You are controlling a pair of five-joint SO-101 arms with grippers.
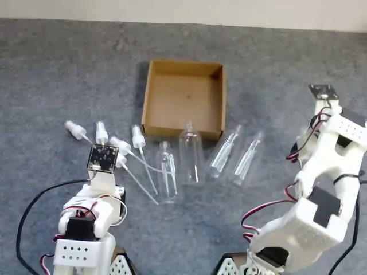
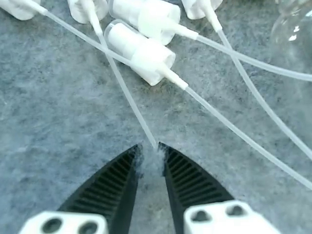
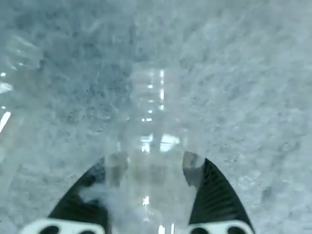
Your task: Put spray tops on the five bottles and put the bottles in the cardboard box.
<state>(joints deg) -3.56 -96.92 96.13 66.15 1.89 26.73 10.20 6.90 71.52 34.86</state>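
While four clear bottles lie on the grey counter beside the cardboard box, spray tops nearby, the left pincer stands shut at a tube end, and the right pincer clasps a fifth bottle.

In the left wrist view, several spray tops are cut off by the picture's edge, some tubes are carried out of frame, and a bottle is shown only in part. In the right wrist view, the clear bottle gripped by the right gripper is blurred, its base cut off.
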